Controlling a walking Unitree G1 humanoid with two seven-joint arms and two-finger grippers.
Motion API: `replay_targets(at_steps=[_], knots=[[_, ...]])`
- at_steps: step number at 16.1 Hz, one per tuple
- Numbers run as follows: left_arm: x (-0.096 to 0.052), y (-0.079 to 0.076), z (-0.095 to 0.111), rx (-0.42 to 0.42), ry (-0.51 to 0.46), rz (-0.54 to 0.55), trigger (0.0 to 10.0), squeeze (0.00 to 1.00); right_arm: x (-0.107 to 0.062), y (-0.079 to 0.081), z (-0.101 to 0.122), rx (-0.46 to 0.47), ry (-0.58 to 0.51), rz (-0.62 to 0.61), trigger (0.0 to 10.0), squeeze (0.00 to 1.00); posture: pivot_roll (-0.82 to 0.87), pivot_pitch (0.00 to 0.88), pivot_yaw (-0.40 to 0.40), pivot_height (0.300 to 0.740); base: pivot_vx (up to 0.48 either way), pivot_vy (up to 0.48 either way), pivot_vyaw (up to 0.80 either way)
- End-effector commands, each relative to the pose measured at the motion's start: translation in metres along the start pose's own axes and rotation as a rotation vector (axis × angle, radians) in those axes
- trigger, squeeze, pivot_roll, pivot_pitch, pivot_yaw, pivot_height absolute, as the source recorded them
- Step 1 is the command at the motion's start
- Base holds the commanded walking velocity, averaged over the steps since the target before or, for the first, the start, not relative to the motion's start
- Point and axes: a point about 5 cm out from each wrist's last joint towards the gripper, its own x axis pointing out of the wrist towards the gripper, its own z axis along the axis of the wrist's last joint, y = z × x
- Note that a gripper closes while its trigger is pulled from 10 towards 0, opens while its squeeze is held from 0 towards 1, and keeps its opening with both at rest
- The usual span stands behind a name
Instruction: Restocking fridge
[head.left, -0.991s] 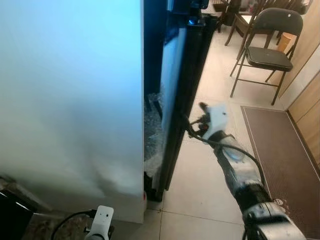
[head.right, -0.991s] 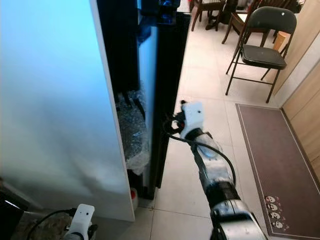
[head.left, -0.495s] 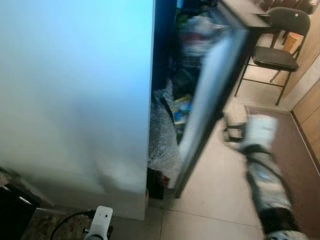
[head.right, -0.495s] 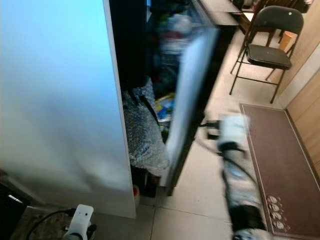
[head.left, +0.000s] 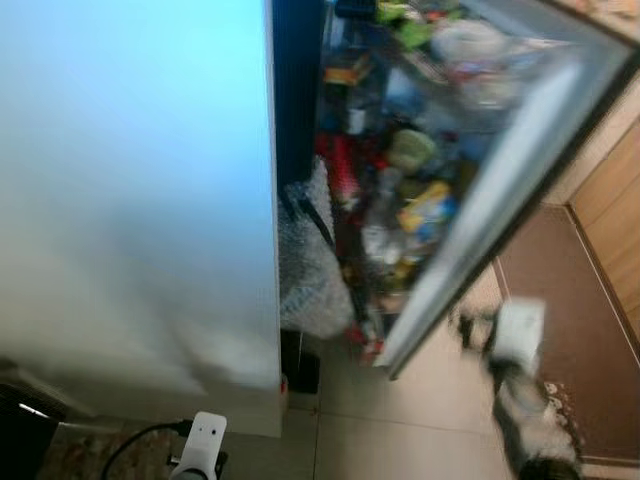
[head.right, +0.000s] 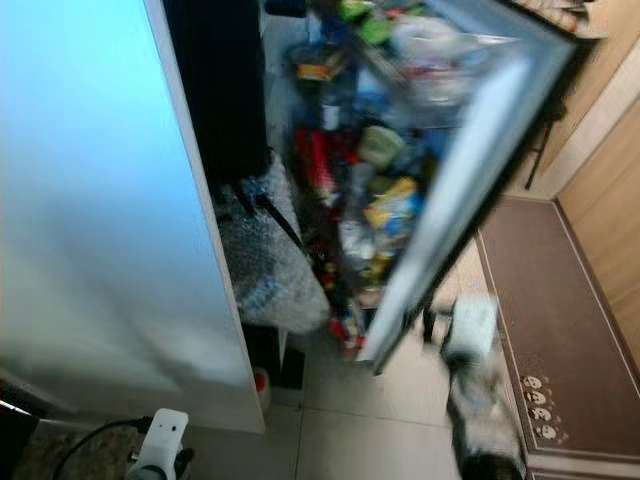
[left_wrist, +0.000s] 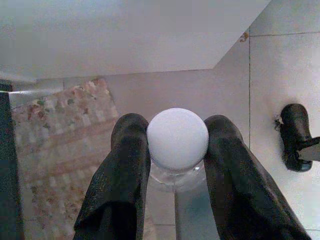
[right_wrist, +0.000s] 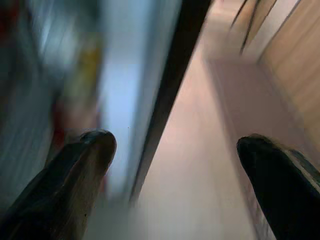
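Left eye view shows the fridge door swung wide from nearly shut, baring crowded shelves, the right gripper spread beside its edge, while the left gripper pinches a white-capped bottle ready for stocking.

Fridge side panel at the left of the frame looks smooth, white, slightly glossy. Its door has a shiny metallic edge. There's a crinkly clear plastic bag low inside. Floor tiles are pale and glossy, the mat is matt brown cloth. The bottle cap is smooth matt white plastic.
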Motion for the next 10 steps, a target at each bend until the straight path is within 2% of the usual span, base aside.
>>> replay_targets(at_steps=[1,3,6,7,10], knots=[[-0.003,-0.006,-0.017,-0.007,0.077,-0.018,10.0,0.00,-0.006,-0.003,-0.026,-0.023,0.119,0.017,10.0,0.00,-0.17,0.072,-0.067,0.740,0.000,0.000,0.00],[-0.003,-0.004,-0.017,-0.017,0.076,-0.010,10.0,0.00,-0.027,-0.002,-0.074,-0.056,0.326,0.066,10.0,0.00,-0.16,0.069,-0.068,0.740,0.000,0.000,0.00],[-0.003,-0.001,-0.017,-0.030,0.079,0.003,10.0,0.00,-0.070,-0.005,-0.135,-0.135,0.599,0.088,10.0,0.00,-0.15,0.071,-0.061,0.740,0.000,0.000,0.00],[-0.003,0.001,-0.017,-0.034,0.078,0.007,10.0,0.00,-0.078,-0.005,-0.145,-0.101,0.634,0.072,10.0,0.00,-0.15,0.072,-0.058,0.740,0.000,0.000,0.00],[-0.003,0.004,-0.017,-0.045,0.077,0.013,10.0,0.00,-0.079,0.006,-0.146,0.001,0.615,0.100,10.0,0.00,-0.17,0.079,-0.045,0.740,0.000,0.000,0.00]])
